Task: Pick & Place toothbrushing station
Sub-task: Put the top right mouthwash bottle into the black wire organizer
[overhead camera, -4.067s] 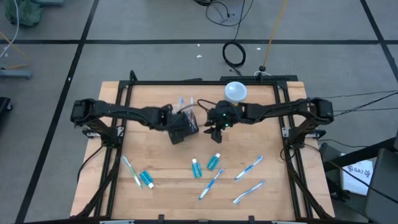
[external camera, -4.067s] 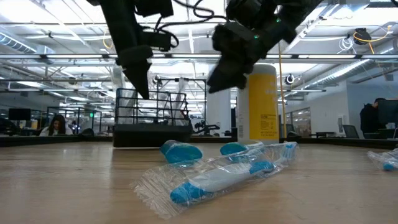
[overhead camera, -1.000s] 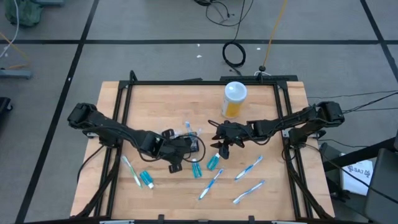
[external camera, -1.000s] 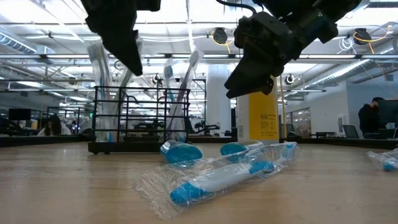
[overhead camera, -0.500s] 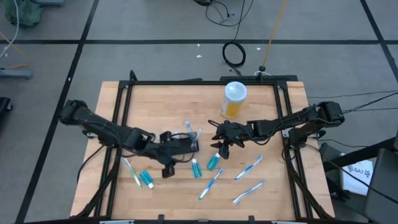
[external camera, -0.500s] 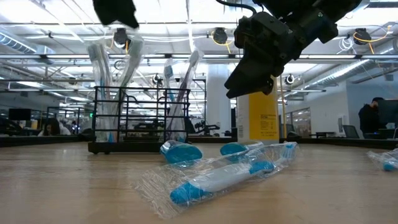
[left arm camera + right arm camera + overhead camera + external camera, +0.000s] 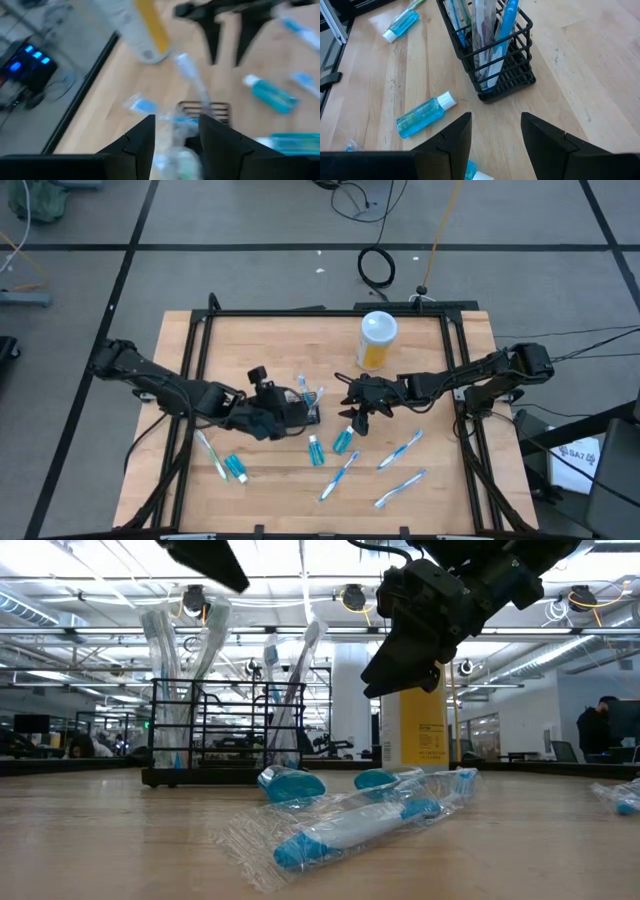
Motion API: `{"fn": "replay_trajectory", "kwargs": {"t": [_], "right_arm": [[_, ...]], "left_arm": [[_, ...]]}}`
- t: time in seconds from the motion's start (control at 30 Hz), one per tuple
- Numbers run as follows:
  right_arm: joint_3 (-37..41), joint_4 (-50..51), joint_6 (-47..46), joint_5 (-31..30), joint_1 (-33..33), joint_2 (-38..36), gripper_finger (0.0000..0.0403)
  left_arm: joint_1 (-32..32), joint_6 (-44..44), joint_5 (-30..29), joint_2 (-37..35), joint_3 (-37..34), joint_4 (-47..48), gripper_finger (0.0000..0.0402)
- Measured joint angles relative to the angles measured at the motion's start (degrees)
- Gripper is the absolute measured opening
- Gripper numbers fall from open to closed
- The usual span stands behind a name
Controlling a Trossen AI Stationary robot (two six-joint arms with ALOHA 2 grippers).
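Note:
The black wire basket (image 7: pixel 309 407) stands upright on its base near the table's middle, with several wrapped blue-and-white toothbrushes (image 7: pixel 487 30) standing in it. My left gripper (image 7: pixel 177 135) hovers open above and just left of the basket (image 7: pixel 205 107), pointing slantwise down at it. My right gripper (image 7: pixel 495 135) hangs open and clear of the table, right of the basket (image 7: pixel 495 60). Loose toothbrushes (image 7: pixel 342 472) and teal tubes (image 7: pixel 343 440) lie flat on the near part of the table.
A yellow bottle with a white lid (image 7: pixel 376 338) stands at the far side. More toothbrushes (image 7: pixel 400 448) (image 7: pixel 400 488) lie near right, another (image 7: pixel 210 452) and a tube (image 7: pixel 236 468) near left. A black frame (image 7: pixel 200 330) borders the table.
My left gripper has risen from beside the basket to above it and rolled about its wrist. The basket with its toothbrushes has been set upright, a little nearer the table's near side.

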State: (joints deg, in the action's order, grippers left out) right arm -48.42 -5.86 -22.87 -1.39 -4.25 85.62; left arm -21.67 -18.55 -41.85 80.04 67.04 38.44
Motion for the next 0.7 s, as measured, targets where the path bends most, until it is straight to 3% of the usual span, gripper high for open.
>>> {"fn": "replay_trajectory", "kwargs": {"t": [0.1, 0.33, 0.5, 0.7], "right_arm": [[0.0, 0.0, 0.0, 0.0, 0.0, 0.0, 0.0167], [0.0, 0.0, 0.0, 0.0, 0.0, 0.0, 0.0167], [0.0, 0.0, 0.0, 0.0, 0.0, 0.0, 0.0167], [0.0, 0.0, 0.0, 0.0, 0.0, 0.0, 0.0167]], "left_arm": [[2.0, -2.2, -0.5, 1.3, -0.1, 1.4, 0.0159], [4.1, -6.0, 5.7, 3.3, -0.2, 5.9, 0.0159], [4.1, -10.2, 5.6, 3.2, -0.2, 11.1, 0.0159], [3.1, -9.8, 5.6, 3.2, -0.2, 10.9, 0.0159]]}}
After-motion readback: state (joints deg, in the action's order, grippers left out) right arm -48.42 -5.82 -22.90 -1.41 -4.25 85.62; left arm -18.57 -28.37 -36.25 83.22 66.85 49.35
